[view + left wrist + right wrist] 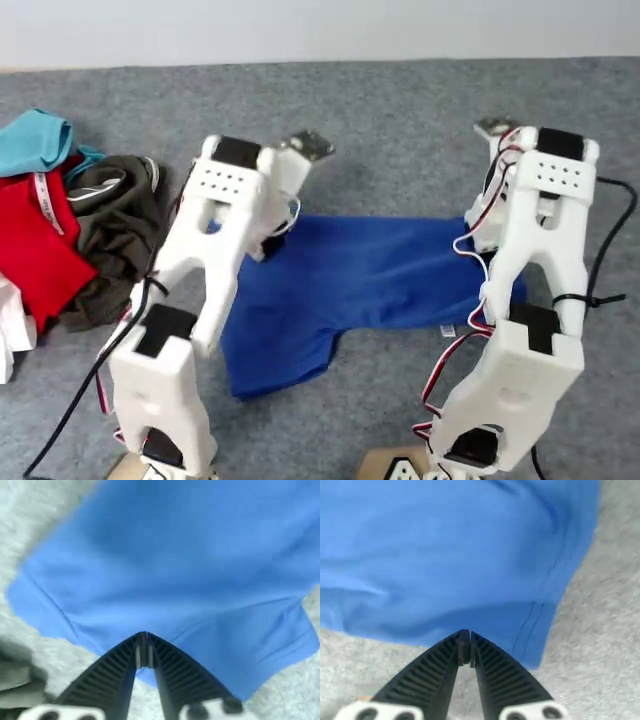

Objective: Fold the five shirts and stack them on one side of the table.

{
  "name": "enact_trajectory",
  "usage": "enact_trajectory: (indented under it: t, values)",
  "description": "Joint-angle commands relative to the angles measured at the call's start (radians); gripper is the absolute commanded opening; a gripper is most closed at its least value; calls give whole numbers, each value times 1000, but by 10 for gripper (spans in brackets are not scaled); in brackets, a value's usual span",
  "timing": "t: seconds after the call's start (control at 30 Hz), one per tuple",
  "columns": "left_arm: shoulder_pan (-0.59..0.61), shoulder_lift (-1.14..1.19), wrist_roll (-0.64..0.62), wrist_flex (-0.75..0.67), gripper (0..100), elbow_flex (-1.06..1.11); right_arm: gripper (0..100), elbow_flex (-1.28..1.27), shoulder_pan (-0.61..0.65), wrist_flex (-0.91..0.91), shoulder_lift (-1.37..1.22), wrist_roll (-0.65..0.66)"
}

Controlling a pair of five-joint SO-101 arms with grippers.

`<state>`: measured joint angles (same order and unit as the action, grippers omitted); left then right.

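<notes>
A blue shirt lies spread across the middle of the grey table, with its far edge drawn in a straight line between the two arms. My left gripper is shut, its tips meeting empty just above the blue shirt at one edge. At the opposite side my right gripper is shut and empty just above the hem of the blue shirt. In the high view the arm bodies hide both sets of fingers. The other shirts sit in a loose pile at the table's left: teal, red, dark olive and white.
The grey carpet-like table surface stretches bare behind the arms and to the far right. The unfolded pile crowds the left edge, close to the left arm's base. Cables trail from both arms near the front.
</notes>
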<state>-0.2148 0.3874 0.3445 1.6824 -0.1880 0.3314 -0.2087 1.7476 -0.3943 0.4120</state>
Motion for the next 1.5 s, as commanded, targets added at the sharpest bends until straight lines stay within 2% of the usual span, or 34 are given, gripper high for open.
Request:
enact_trajectory:
  t: [0.0,0.17,0.5,0.77,1.1,1.27,1.47]
  values:
    - [-14,-77,-9,-74,6,150,9,-63,-13,-38,70,-12]
    - [0,-75,-6,-160,6,278,9,-212,-21,-151,68,-8]
    - [63,-74,15,-256,7,400,9,-423,-140,-377,67,0]
    - [68,-74,17,-327,7,492,9,-420,-177,-375,27,0]
    - [68,-75,12,-330,6,507,9,-362,-176,-222,243,0]
    - [68,-83,9,-328,6,506,9,-474,-213,-305,222,64]
    - [66,-86,9,-307,6,503,9,-529,-320,-417,104,109]
